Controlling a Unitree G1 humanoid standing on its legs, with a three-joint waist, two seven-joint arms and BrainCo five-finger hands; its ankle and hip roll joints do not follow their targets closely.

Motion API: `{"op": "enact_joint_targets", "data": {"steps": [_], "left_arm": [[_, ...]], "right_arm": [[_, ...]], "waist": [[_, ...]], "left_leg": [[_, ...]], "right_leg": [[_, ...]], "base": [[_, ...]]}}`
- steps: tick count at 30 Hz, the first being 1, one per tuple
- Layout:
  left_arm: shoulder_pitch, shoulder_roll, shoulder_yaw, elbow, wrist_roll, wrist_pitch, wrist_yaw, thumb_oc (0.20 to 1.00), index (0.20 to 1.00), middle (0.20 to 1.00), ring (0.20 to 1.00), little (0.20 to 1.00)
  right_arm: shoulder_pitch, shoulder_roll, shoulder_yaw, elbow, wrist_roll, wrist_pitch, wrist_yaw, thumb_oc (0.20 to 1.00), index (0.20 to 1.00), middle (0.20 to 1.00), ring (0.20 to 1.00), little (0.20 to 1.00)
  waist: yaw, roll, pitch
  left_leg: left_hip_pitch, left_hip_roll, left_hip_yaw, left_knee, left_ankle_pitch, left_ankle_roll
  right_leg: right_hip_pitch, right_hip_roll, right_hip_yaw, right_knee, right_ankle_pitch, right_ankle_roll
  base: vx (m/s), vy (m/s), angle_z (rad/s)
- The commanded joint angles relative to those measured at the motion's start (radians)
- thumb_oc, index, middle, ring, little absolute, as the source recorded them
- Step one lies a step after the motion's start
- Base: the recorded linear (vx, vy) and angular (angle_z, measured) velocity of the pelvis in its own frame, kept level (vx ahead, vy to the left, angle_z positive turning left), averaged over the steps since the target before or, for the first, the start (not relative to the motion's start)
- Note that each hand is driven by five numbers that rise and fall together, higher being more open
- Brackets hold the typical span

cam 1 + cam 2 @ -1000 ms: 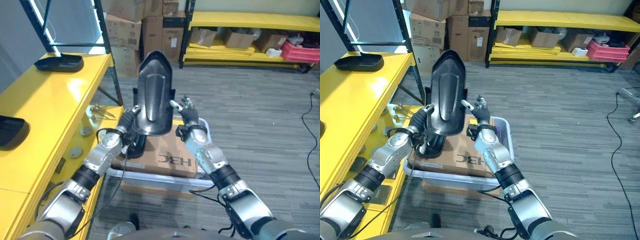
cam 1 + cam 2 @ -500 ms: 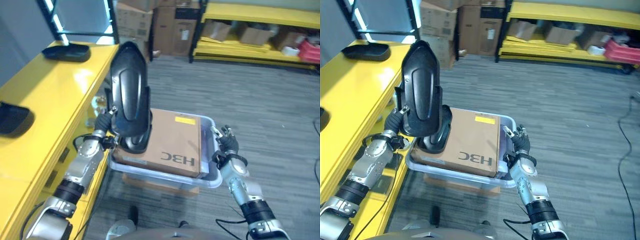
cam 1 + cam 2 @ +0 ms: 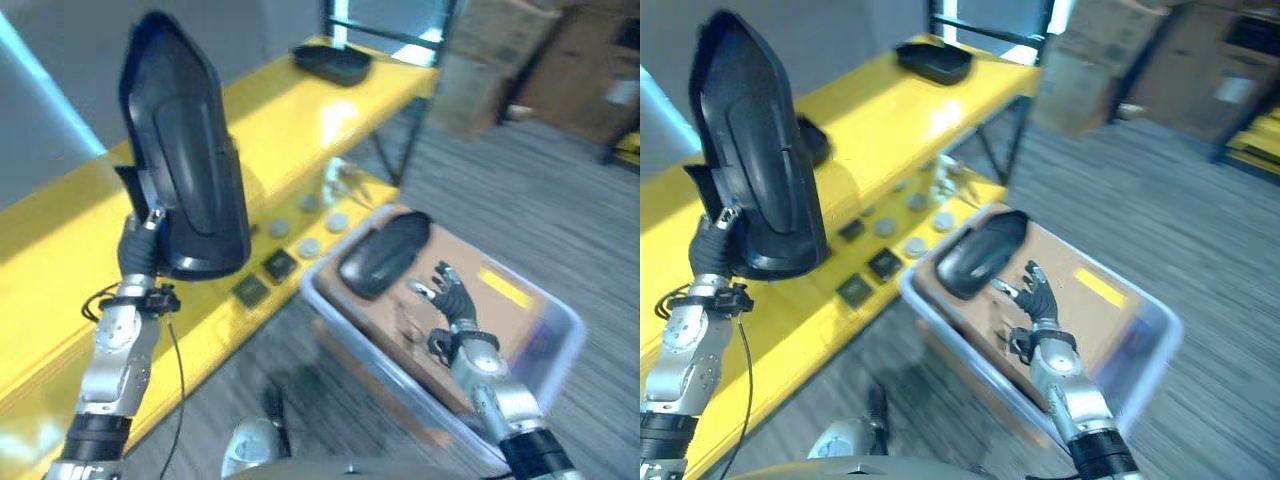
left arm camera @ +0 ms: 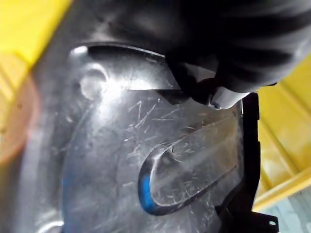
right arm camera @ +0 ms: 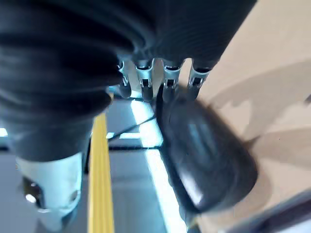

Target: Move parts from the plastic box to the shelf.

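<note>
Left hand (image 3: 138, 250) grips the lower end of a large glossy black moulded plastic part (image 3: 185, 175), a long pointed shell with a raised oval panel, held upright over the yellow metal shelf (image 3: 90, 250); the left wrist view shows the fingers curled onto the part's scratched inner face (image 4: 146, 160), so it reads as clamped on an edge or tab near the base. Right hand (image 3: 455, 305) hovers with fingers spread and relaxed, holding nothing, above the brown cardboard box (image 3: 470, 300) that sits inside the clear plastic box (image 3: 560, 340). A second, smaller black rounded plastic part (image 3: 385, 255) lies on the cardboard just beside the right fingertips; whether they touch it I cannot tell. Another dark tray-like part (image 3: 335, 62) already rests at the far end of the shelf. Handling judgement: the held shell looks stiff, thin-walled and light for its size, but tall and top-heavy in a one-handed low grip, so likely to swing or pivot; the glossy surface looks slippery and scratches easily. A hold on the ribbed lower edge or bracket seems safer than the smooth face. Small round and square pieces (image 3: 290, 250) sit on the shelf's lower ledge near the box.
</note>
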Motion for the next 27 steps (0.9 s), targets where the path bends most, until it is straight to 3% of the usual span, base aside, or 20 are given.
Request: {"op": "enact_joint_targets", "data": {"steps": [1,4,6,9,11,13,16,17,19,22,23,25,27], "left_arm": [[-0.052,0.106,0.078,-0.044,0.007,-0.104,-0.003,0.200,0.200,0.200,0.200,0.200],[-0.014,0.103,0.106,-0.070,0.003,-0.106,-0.009,0.200,0.200,0.200,0.200,0.200],[0.026,0.103,0.139,-0.082,-0.006,-0.096,-0.065,0.200,0.200,0.200,0.200,0.200],[0.026,0.108,0.145,-0.073,-0.006,-0.090,-0.086,0.200,0.200,0.200,0.200,0.200],[0.001,0.116,0.138,-0.051,0.008,-0.066,-0.095,0.200,0.200,0.200,0.200,0.200],[-0.031,0.125,0.116,-0.021,0.035,-0.048,-0.094,0.200,0.200,0.200,0.200,0.200],[-0.097,0.152,0.064,0.040,0.072,-0.018,-0.059,0.200,0.200,0.200,0.200,0.200],[-0.102,0.155,0.060,0.044,0.072,-0.017,-0.056,0.200,0.200,0.200,0.200,0.200],[-0.158,0.183,0.019,0.083,0.093,0.022,-0.013,0.200,0.200,0.200,0.200,0.200],[-0.222,0.211,-0.038,0.117,0.150,0.082,0.056,0.200,0.200,0.200,0.200,0.200],[-0.244,0.217,-0.056,0.122,0.167,0.119,0.061,0.200,0.200,0.200,0.200,0.200],[-0.257,0.219,-0.066,0.132,0.193,0.155,0.058,0.200,0.200,0.200,0.200,0.200],[-0.259,0.214,-0.058,0.135,0.219,0.209,0.043,0.200,0.200,0.200,0.200,0.200]], "right_arm": [[-0.100,0.044,0.040,0.005,-0.084,-0.054,0.123,1.000,1.000,1.000,1.000,1.000],[-0.101,0.043,0.078,0.027,-0.107,-0.065,0.165,1.000,1.000,1.000,1.000,1.000],[-0.102,0.056,0.143,0.057,-0.121,-0.062,0.219,1.000,1.000,1.000,1.000,1.000],[-0.105,0.068,0.176,0.063,-0.156,-0.028,0.241,1.000,1.000,1.000,1.000,1.000],[-0.106,0.088,0.216,0.099,-0.167,0.015,0.225,1.000,1.000,1.000,1.000,1.000],[-0.107,0.110,0.242,0.163,-0.188,0.048,0.215,1.000,1.000,1.000,1.000,1.000],[-0.083,0.136,0.260,0.295,-0.208,0.093,0.220,1.000,1.000,1.000,1.000,1.000],[-0.082,0.137,0.259,0.306,-0.212,0.087,0.221,1.000,1.000,1.000,1.000,1.000],[-0.066,0.143,0.256,0.421,-0.245,0.067,0.251,1.000,1.000,1.000,1.000,1.000],[-0.056,0.151,0.244,0.584,-0.254,0.084,0.327,1.000,1.000,1.000,1.000,1.000],[-0.051,0.153,0.244,0.665,-0.242,0.062,0.350,1.000,1.000,1.000,1.000,1.000],[-0.053,0.164,0.237,0.739,-0.244,0.071,0.368,1.000,1.000,1.000,1.000,1.000],[-0.054,0.169,0.230,0.807,-0.229,0.087,0.382,1.000,1.000,1.000,1.000,1.000]], "waist": [[0.022,-0.099,0.003],[0.049,-0.100,0.002],[0.089,-0.104,-0.014],[0.100,-0.103,-0.022],[0.105,-0.101,-0.024],[0.098,-0.101,-0.021],[0.053,-0.088,0.001],[0.050,-0.089,0.002],[0.011,-0.088,0.021],[-0.027,-0.110,0.035],[-0.040,-0.129,0.035],[-0.051,-0.137,0.035],[-0.047,-0.140,0.026]], "left_leg": [[-0.045,-0.018,-0.110,0.037,-0.068,-0.142],[-0.034,-0.060,-0.155,0.011,-0.078,-0.122],[0.028,-0.105,-0.217,-0.036,-0.102,-0.090],[0.051,-0.116,-0.232,-0.047,-0.113,-0.077],[0.056,-0.124,-0.237,-0.044,-0.121,-0.063],[0.060,-0.136,-0.236,-0.038,-0.134,-0.041],[0.077,-0.155,-0.268,-0.034,-0.162,-0.001],[0.078,-0.157,-0.270,-0.034,-0.164,0.001],[0.078,-0.154,-0.296,-0.031,-0.155,0.002],[0.099,-0.148,-0.367,-0.038,-0.157,-0.024],[0.108,-0.150,-0.401,-0.042,-0.165,-0.034],[0.124,-0.146,-0.435,-0.046,-0.178,-0.036],[0.138,-0.128,-0.436,-0.055,-0.176,-0.045]], "right_leg": [[-0.153,0.048,0.162,-0.122,0.095,0.027],[-0.145,0.049,0.175,-0.113,0.082,0.029],[-0.130,0.032,0.170,-0.078,0.060,0.037],[-0.137,0.013,0.165,-0.030,0.041,0.046],[-0.155,-0.009,0.162,0.054,0.017,0.054],[-0.194,-0.045,0.176,0.171,0.033,0.072],[-0.315,-0.075,0.284,0.446,0.060,0.086],[-0.325,-0.074,0.293,0.457,0.059,0.086],[-0.393,-0.048,0.347,0.439,0.104,0.069],[-0.392,-0.037,0.430,0.234,0.166,0.083],[-0.391,-0.025,0.482,0.107,0.196,0.098],[-0.388,-0.009,0.522,0.044,0.219,0.111],[-0.359,-0.001,0.515,0.009,0.198,0.107]], "base": [[0.00,0.137,1.19],[0.03,0.182,0.44],[0.14,0.297,0.38],[0.07,0.159,0.30],[0.06,0.185,0.09],[0.05,0.189,0.17],[0.04,0.169,0.36],[-0.05,0.035,0.43],[-0.02,-0.105,0.62],[0.13,-0.270,0.76],[0.17,-0.296,1.22],[0.20,-0.250,0.66],[0.20,-0.206,0.39]]}}
